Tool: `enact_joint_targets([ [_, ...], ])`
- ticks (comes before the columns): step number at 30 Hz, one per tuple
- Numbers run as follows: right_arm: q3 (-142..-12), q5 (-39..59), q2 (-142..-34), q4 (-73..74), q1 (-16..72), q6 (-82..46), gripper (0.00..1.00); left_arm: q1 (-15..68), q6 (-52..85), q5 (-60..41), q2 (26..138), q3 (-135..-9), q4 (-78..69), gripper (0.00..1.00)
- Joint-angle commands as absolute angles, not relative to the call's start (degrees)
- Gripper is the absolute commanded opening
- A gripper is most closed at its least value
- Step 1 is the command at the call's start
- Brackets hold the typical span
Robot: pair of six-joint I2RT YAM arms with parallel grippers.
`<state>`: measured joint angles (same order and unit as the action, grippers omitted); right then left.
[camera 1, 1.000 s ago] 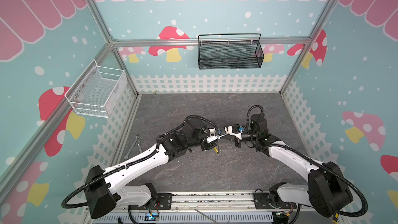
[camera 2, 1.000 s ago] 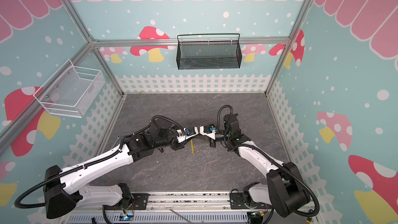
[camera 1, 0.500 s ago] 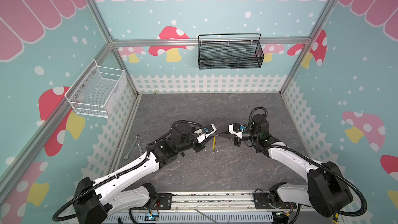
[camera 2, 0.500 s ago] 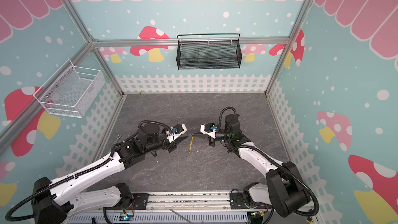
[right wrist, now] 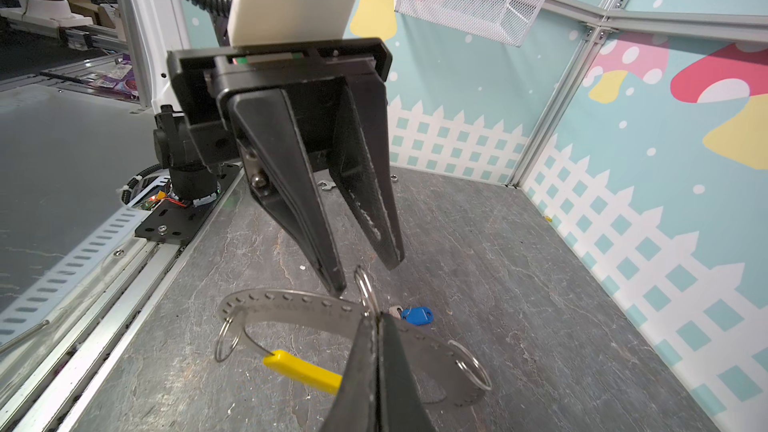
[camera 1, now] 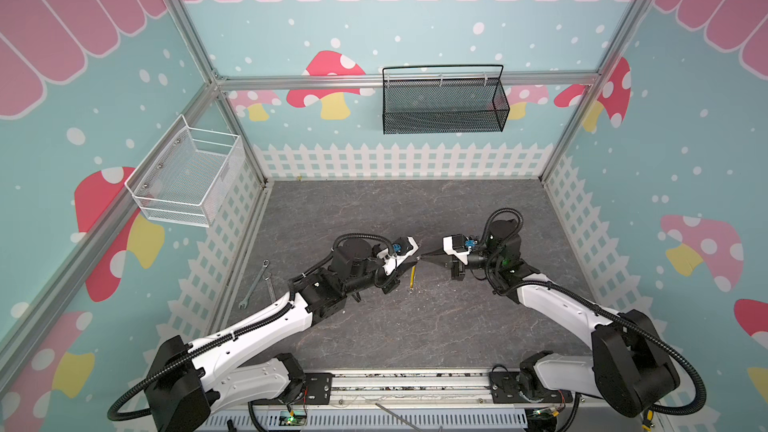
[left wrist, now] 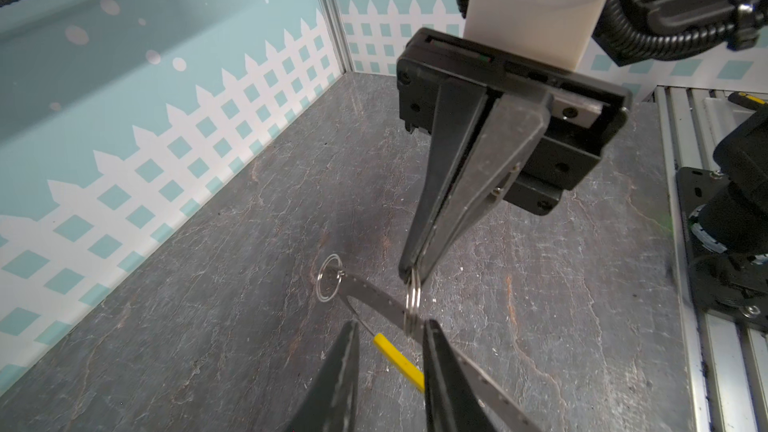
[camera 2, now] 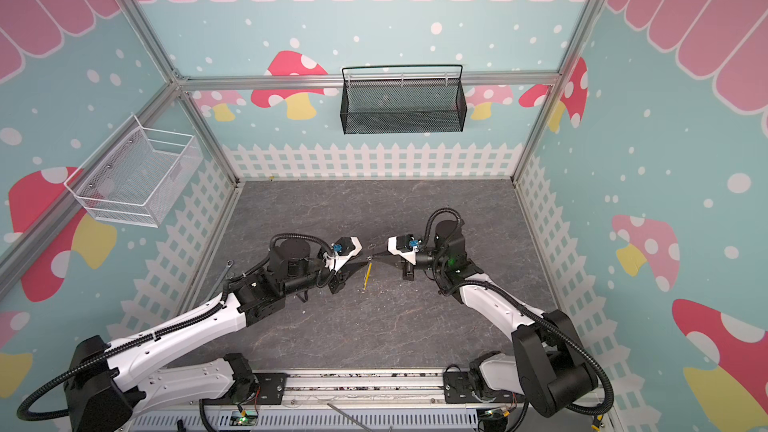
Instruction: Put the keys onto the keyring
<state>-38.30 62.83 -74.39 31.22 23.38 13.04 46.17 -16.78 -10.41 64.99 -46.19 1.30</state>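
The right pincer (left wrist: 411,278) is closed on the keyring (left wrist: 412,305). It nips the top of the split ring, so the ring stands on edge, edge-on to both arms. The left pincer (right wrist: 365,275) is open, with one jaw facing each flat side of the ring and clamping nothing. I judge it is set there to steady or pry the coil while the other arm holds it fixed.

From the ring the curved dotted strap (right wrist: 291,305) arcs out to both sides, its long axis crosswise to the two pincers. The yellow segment (right wrist: 303,369) hangs off it. Beyond, the key (right wrist: 417,315) lies flat on the counter (right wrist: 498,243), not yet threaded. Its blade end points toward the held ring and its blue head away.
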Motion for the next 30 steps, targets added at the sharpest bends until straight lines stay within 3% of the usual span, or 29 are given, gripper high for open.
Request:
enact_joint_targets([
  [1, -37.8, 65.0, -74.8, 34.2, 23.8, 11.5, 0.0, 45.8, -16.2, -12.0, 65.8, -46.7, -0.7, 0.25],
  [13, -37.4, 65.8, -75.3, 35.1, 24.0, 10.5, 0.0, 46.0, -17.0, -12.8, 67.1, -48.3, 0.0, 0.17],
  [23, -36.6, 64.5, -75.0, 34.9, 24.1, 10.8, 0.0, 46.7, -18.8, -13.2, 67.7, -50.6, 3.0, 0.0],
  [27, -36.6, 62.1, -74.1, 33.5, 24.0, 12.5, 0.15, 47.0, -20.5, -13.2, 67.8, -52.0, 6.7, 0.0],
  [30, -36.6, 60.4, -73.1, 32.2, 24.1, 14.0, 0.2, 47.1, -22.0, -13.0, 68.1, -54.0, 10.6, 0.0],
])
